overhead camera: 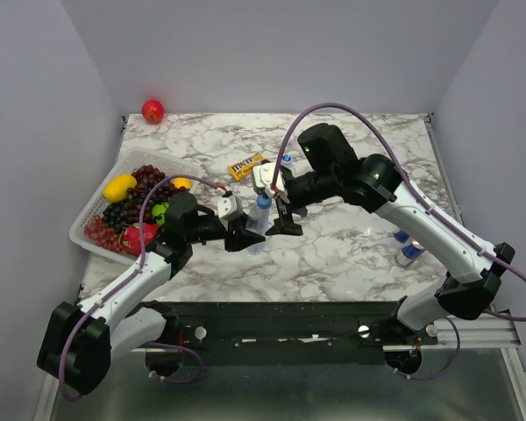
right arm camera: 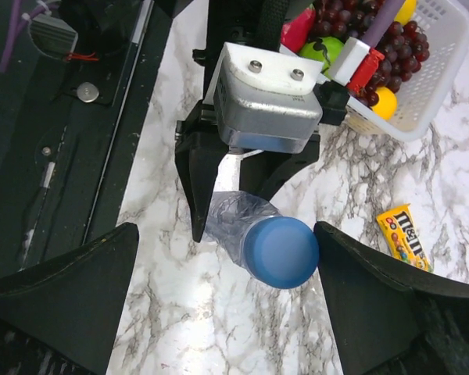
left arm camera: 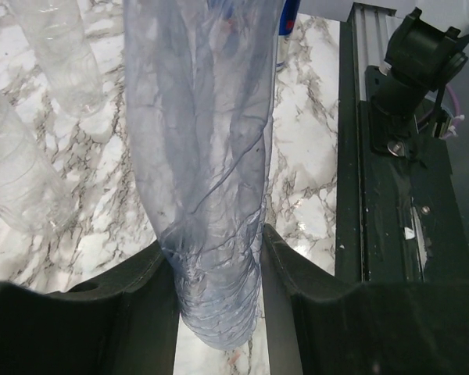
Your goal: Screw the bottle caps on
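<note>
**Slim bottle clamped, cap on neck, right hand open**

**Top view.** Left hand is closed low on the slim bottle and stands it upright mid-table. This grip is probably meant to stop the bottle turning while its cap is twisted. Right hand is just beside the bottle's top. A small blue item, probably a 2nd cap, lies farther back near a packet. A fruit basket sits at the left.

**Left wrist view.** This view shows the grip itself: both fingers press into the bottle's thin, creased wall. It alone also shows 2 colourless bottles close at the left, their tops out of frame. No cap is visible here.

**Right wrist view.** This view looks down on the cap, which sits on the slim bottle's neck. The right hand's fingers are spread wide on either side of it and touch nothing, seemingly placed to close and twist. Whether the cap is threaded tight cannot be told.
</note>
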Action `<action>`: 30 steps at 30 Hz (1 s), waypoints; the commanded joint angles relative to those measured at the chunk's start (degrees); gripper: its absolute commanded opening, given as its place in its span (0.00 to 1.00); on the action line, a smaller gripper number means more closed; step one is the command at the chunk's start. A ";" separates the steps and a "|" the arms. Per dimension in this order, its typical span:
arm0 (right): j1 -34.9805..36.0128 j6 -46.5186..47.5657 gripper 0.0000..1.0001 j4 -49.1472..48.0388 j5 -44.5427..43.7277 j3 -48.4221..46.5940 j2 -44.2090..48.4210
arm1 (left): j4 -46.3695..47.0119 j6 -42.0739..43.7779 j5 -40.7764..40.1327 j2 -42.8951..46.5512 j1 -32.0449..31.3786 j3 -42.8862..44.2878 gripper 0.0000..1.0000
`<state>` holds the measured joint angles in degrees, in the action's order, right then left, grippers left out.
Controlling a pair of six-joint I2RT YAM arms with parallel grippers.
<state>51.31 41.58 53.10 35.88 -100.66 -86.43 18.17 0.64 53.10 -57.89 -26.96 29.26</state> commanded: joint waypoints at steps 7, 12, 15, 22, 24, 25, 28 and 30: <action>0.19 -2.21 0.99 1.48 -7.22 4.85 3.90 | 5.91 -5.13 -2.30 0.58 3.84 -0.69 0.00; 0.11 -4.31 0.99 0.86 -11.35 6.79 4.43 | 5.12 -4.60 -1.42 1.02 3.85 -0.52 0.00; -0.59 -5.11 1.00 1.74 -14.60 6.79 4.26 | 3.19 -2.58 -0.98 1.64 3.85 0.01 0.00; -3.06 -7.13 0.99 5.52 -16.45 4.69 3.29 | 2.48 -1.79 -1.15 1.81 3.85 0.28 0.00; -3.23 -6.61 0.99 6.57 -16.63 4.51 3.64 | 2.22 -1.27 -0.98 1.73 3.85 0.45 0.00; -3.41 -6.25 0.99 7.36 -17.07 3.03 3.73 | 1.00 -0.91 -0.90 1.64 3.85 0.71 0.00; -6.30 -4.76 0.93 9.39 -13.75 -1.71 3.82 | -13.73 16.65 2.26 0.85 3.15 4.92 0.00; -7.80 1.72 0.89 9.39 -8.03 -4.89 5.12 | -29.84 27.60 3.24 -0.03 3.06 9.82 0.00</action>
<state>46.24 36.75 60.29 21.41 -98.67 -83.22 12.95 5.58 53.43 -57.19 -23.38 30.81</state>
